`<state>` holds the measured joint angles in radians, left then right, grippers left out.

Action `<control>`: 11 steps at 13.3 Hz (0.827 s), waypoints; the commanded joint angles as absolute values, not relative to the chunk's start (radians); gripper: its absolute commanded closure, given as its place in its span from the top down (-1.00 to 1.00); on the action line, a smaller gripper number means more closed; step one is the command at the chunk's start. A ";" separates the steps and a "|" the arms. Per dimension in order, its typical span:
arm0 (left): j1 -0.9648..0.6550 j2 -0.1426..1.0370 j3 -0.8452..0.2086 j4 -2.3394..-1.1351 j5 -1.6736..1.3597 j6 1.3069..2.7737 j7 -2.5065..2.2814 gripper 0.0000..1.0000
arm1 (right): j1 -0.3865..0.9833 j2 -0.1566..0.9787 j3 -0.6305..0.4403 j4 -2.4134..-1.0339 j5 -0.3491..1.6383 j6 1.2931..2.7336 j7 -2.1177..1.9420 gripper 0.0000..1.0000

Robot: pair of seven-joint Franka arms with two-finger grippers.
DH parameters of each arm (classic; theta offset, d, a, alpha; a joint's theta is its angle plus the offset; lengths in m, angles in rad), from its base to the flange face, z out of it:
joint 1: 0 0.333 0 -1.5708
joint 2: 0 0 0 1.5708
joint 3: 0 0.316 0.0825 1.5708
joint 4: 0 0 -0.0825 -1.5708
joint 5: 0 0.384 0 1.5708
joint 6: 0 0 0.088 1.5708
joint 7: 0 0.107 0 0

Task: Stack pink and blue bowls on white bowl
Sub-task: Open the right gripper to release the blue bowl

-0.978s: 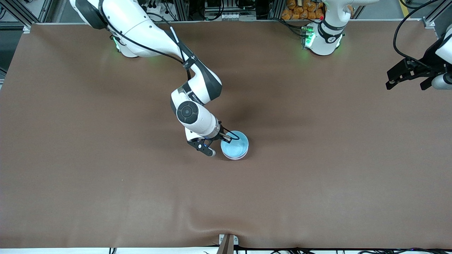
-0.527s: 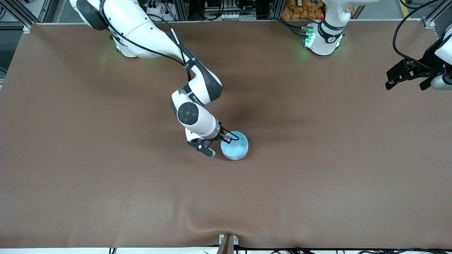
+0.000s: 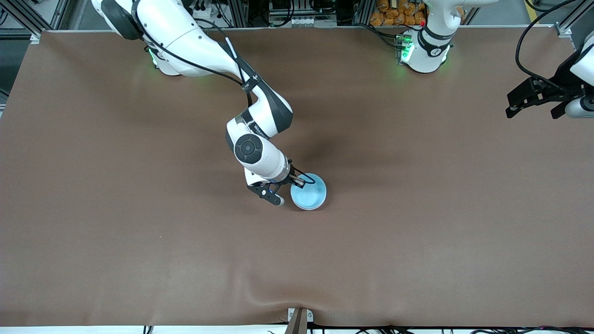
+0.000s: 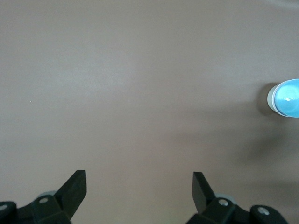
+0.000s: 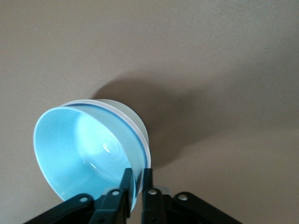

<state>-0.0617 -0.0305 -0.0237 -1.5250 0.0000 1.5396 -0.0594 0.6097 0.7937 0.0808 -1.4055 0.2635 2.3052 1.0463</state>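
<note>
Apparently to seat it squarely, the right gripper (image 5: 137,189) pinches the blue bowl (image 3: 308,196) by its rim, nested in the white bowl (image 5: 133,122) mid-table; the left gripper (image 4: 139,191) waits spread, and the pink bowl is possibly sandwiched unseen

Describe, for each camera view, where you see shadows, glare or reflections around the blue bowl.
Front view: a soft dark shadow lies on the table beside the blue bowl, toward the robots' bases. Right wrist view: a broad shadow falls past the stack, a bright glint sits inside the blue bowl, and the right gripper is shut on its rim. Left wrist view: a small highlight shows in the bowl; the left gripper waits, open.
</note>
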 commanded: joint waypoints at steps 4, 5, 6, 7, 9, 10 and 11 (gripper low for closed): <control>-0.067 -0.026 -0.021 -1.514 -0.015 1.540 -0.040 1.00 | 0.635 0.807 0.064 -1.371 0.232 2.307 1.043 1.00; -0.067 -0.028 -0.021 -1.514 -0.015 1.540 -0.040 1.00 | 0.632 0.804 0.063 -1.371 0.230 2.307 1.042 1.00; -0.067 -0.026 -0.021 -1.514 -0.015 1.540 -0.040 1.00 | 0.629 0.799 0.061 -1.370 0.230 2.306 1.040 1.00; -0.067 -0.026 -0.021 -1.514 -0.015 1.540 -0.041 1.00 | 0.618 0.790 0.060 -1.370 0.230 2.304 1.040 1.00; -0.066 -0.026 -0.021 -1.514 -0.015 1.540 -0.041 1.00 | 0.608 0.773 0.029 -1.368 0.187 2.306 1.034 1.00; -0.066 -0.028 -0.021 -1.513 -0.017 1.539 -0.041 1.00 | 0.603 0.749 0.012 -1.368 0.148 2.301 1.022 1.00; -0.066 -0.028 -0.021 -1.513 -0.017 1.539 -0.041 1.00 | 0.583 0.729 0.008 -1.371 0.129 2.293 0.990 1.00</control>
